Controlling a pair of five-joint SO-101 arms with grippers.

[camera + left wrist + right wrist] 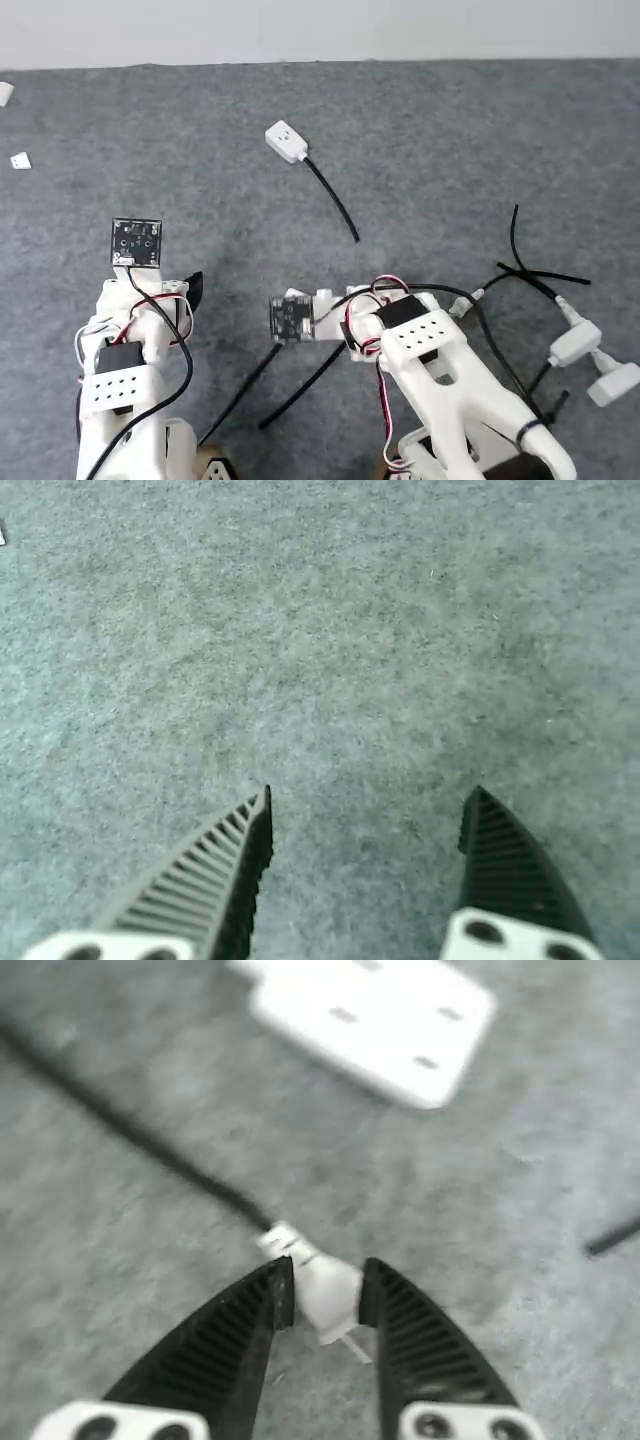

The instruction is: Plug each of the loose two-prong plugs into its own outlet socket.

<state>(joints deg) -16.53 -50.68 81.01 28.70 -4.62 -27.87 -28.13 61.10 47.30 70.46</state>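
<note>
High view, starting at the far left: two small white scraps (20, 160) lie near the edge of the grey mat (450, 130), well away from everything else. The left arm (125, 370) comes up from the near edge. The left gripper (371, 798) is spread wide and released, with only bare mat between its ribbed black fingers (225, 875). Toward the middle and farther back, a white socket head (286, 141) lies on the mat by itself. Its black lead (335, 200) curves off toward the near right. Below it, two dark cables (235, 395) slant across the mat from under the right arm (440, 370), which reaches in from the lower right and points leftward. From the right wrist view, the right gripper (328, 1265) is clenched on a small white plug (325, 1295). The plug is pinched between both ribbed fingers (245, 1340), with a thin metal prong showing under it. A black plug cord (130, 1135) trails from the plug's far end across the mat. Just past the held plug, and not touching it, lies a white outlet block (380, 1015) with its slotted face up. A short cable end (612, 1237) shows beside it at the frame's edge. At the far right of the high view, two white plug bodies (575, 343) lie close together on the mat. They are joined to a tangle of black leads (525, 270).
</note>
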